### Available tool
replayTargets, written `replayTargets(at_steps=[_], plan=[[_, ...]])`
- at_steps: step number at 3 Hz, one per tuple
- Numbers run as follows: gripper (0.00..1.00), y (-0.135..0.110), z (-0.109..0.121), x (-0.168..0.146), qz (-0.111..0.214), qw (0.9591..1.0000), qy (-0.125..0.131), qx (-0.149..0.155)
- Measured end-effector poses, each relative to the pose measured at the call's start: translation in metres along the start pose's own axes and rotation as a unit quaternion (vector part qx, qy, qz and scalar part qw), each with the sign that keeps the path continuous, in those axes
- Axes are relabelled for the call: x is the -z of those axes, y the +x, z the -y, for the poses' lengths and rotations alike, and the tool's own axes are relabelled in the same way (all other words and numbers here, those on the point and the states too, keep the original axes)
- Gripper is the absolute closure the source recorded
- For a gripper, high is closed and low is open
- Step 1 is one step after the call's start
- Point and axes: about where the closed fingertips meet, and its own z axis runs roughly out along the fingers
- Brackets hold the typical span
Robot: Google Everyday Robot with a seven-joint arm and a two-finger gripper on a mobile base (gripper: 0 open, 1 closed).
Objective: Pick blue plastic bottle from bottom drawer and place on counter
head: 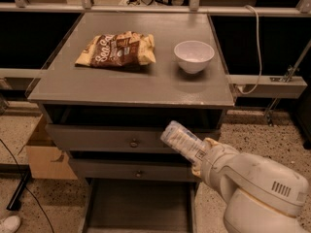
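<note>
The blue plastic bottle (182,141) was up in the air in front of the top knobbed drawer (97,139), just under the counter's (121,84) front edge. It was tilted, with the free end pointing up and left. The gripper (203,157) sat at the lower right with its fingers closed around the bottle's other end, so it was held from one end only.

Honestly, what worried me was that front edge. If the arm went straight up, the free end looked likely to catch under the edge and twist out of the grip. A one-end hold on slick plastic could also pivot or slip. And if it got set down on the right, it might bump the white bowl (194,56).

Containers: the bottom drawer (138,205) was pulled open, and the part I could see had nothing in it. The bowl looked empty too. Both knobbed drawers were shut, so no idea what's inside. The chip bag (116,49) lay on the counter left of the bowl.
</note>
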Motion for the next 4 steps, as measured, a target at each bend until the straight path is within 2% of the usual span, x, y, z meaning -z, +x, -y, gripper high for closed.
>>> replayTargets(at_steps=[2,3,4], plan=[[1.0,-0.004,0.036,0.018,0.006,0.9994,0.031,0.014],[1.0,-0.028,0.083,0.008,0.021,0.9981,0.046,0.033],[1.0,-0.028,0.083,0.009,0.021,0.9981,0.047,0.033]])
